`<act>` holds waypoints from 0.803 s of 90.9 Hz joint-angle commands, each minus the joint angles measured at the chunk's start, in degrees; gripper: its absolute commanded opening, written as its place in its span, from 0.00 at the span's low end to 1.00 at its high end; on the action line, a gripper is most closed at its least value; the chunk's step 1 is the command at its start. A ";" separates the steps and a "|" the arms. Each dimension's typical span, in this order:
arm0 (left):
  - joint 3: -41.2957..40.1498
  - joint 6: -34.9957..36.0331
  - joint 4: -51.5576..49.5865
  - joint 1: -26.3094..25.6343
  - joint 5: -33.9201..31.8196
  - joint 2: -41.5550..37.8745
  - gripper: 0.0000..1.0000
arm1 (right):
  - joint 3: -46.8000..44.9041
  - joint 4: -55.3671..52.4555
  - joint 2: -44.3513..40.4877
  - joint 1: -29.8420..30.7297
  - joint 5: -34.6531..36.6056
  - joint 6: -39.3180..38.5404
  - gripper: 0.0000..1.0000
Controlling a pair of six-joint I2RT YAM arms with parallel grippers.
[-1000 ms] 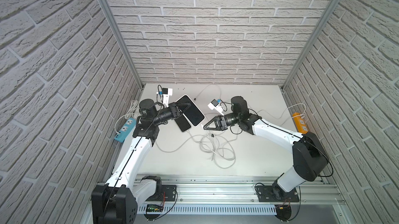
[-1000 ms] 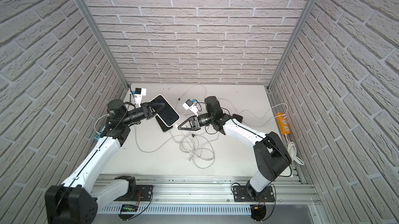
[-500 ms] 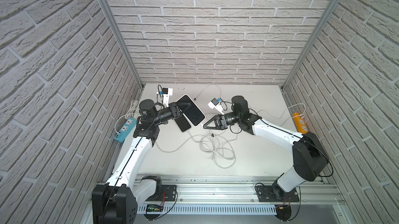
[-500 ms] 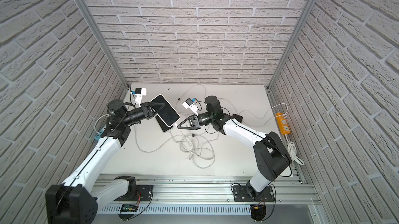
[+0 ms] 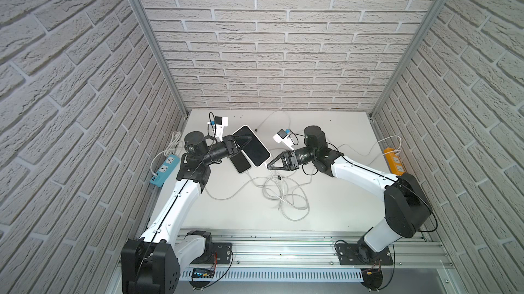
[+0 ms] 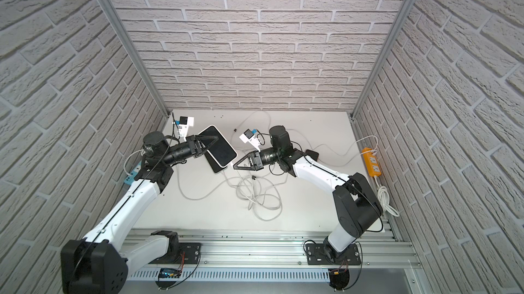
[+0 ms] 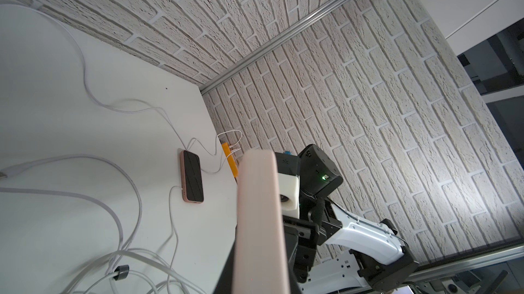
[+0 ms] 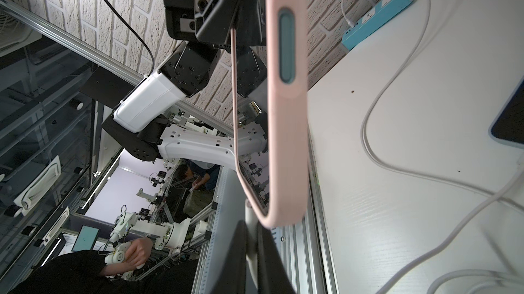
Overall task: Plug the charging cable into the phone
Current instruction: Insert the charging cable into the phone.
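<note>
- Charging cable (image 5: 279,193): white, slack looped on the tabletop (image 5: 226,210); its plug is pinched in the right gripper (image 5: 268,166), at the lower edge of the raised phone (image 5: 255,148).
- Three phones: that pink-cased one, clamped in the left gripper (image 5: 251,138), tilted above the tabletop; a second phone (image 5: 241,162) flat beneath it; a third phone (image 7: 192,176) behind the right arm.
- Two strips at opposite walls: blue power strip (image 5: 165,170), orange power strip (image 5: 394,160).

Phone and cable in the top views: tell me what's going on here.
The left pincer is shut on the pink-cased phone, holding it tilted above the table, over a second phone lying there. The right pincer is shut on the plug end of the white charging cable, close against the held phone's bottom edge. Whether the plug is seated cannot be told; the rest of the cable lies looped on the table.
</note>
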 commanded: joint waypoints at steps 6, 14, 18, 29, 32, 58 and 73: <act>-1.12 -1.38 6.14 -1.04 3.25 -0.40 0.00 | 0.33 5.97 0.83 -0.30 -0.94 1.62 0.03; -1.34 -1.52 5.75 -1.05 3.85 -0.67 0.00 | 0.50 6.93 1.17 -0.36 -1.11 2.24 0.03; -1.43 -1.71 5.70 -1.12 3.95 -0.90 0.00 | 0.60 7.32 1.28 -0.37 -1.18 2.31 0.03; -1.35 -2.00 5.48 -1.38 4.46 -1.23 0.00 | 0.70 8.38 1.66 -0.43 -1.44 3.08 0.03; -1.28 -2.01 5.39 -1.46 4.67 -1.25 0.00 | 0.70 8.94 1.79 -0.45 -1.58 3.39 0.03; -1.90 -1.86 5.19 -1.79 6.04 -1.71 0.00 | -0.49 17.15 2.29 -1.22 -1.59 9.32 0.03; -2.99 -1.92 5.60 -1.93 5.49 -2.63 0.00 | -1.15 25.76 4.60 -1.33 -1.30 15.88 0.03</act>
